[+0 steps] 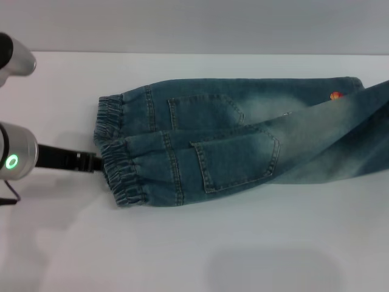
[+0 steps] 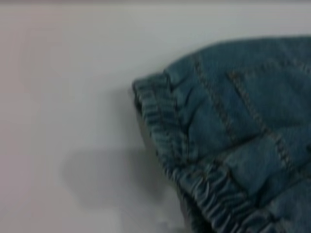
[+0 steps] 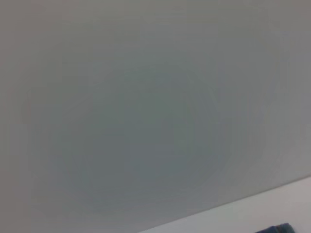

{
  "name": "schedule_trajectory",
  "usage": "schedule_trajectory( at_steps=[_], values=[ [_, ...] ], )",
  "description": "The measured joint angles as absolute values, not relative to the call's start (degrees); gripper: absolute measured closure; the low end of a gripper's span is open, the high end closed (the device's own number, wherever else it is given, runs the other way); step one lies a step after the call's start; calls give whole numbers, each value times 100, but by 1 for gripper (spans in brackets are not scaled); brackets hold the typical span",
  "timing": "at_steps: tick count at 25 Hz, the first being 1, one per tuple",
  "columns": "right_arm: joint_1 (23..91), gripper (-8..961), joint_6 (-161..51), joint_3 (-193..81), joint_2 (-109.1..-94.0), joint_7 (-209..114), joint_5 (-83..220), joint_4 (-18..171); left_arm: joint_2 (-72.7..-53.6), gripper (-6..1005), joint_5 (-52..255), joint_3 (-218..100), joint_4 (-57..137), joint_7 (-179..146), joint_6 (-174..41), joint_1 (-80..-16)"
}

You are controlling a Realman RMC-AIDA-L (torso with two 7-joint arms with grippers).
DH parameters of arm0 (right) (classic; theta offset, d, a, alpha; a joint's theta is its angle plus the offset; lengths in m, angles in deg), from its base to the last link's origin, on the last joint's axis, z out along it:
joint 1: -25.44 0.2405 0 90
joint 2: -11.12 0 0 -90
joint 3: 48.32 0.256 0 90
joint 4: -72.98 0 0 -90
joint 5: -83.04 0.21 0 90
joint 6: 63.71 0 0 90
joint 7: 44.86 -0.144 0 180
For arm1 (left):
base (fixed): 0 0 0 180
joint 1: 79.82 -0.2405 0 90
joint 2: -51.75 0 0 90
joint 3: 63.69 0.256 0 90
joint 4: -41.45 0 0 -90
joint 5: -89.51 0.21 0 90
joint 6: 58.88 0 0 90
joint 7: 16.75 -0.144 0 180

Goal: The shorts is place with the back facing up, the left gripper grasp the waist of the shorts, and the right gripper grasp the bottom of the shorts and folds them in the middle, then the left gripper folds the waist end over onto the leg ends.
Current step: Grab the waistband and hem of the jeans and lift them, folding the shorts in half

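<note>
My left gripper (image 1: 97, 163) sits low at the waist of the shorts (image 1: 115, 155); I cannot tell its jaw width. The shorts (image 1: 243, 143) lie not yet folded lengthwise, pockets up, on the white table (image 1: 182, 243).

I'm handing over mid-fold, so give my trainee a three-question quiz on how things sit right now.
1. True or false: the shorts are already folded lengthwise, one leg over the other.
2. Which end does the left gripper sit at: A) elastic waistband, B) leg hems?
3. Fill in: the shorts lie on a white ____.

Key: 1 false; 2 A; 3 table. The right gripper is out of sight.
</note>
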State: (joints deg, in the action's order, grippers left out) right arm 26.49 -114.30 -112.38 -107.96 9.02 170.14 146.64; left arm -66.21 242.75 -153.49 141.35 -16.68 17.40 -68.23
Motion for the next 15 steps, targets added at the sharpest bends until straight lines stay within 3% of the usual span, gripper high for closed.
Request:
schedule_trajectory(
  at_steps=[5,15],
  values=[
    [2654,955,-11468,-11233,-10787,901,17014,14753,-6629,493,24219,-15403,13907,-1601,1897,-6771],
    [2676,955,-11482,-11222,-10779,901,17014,14760,-6634,185,24030,-15401,13056,-1643,1824,-6398]
  ],
)
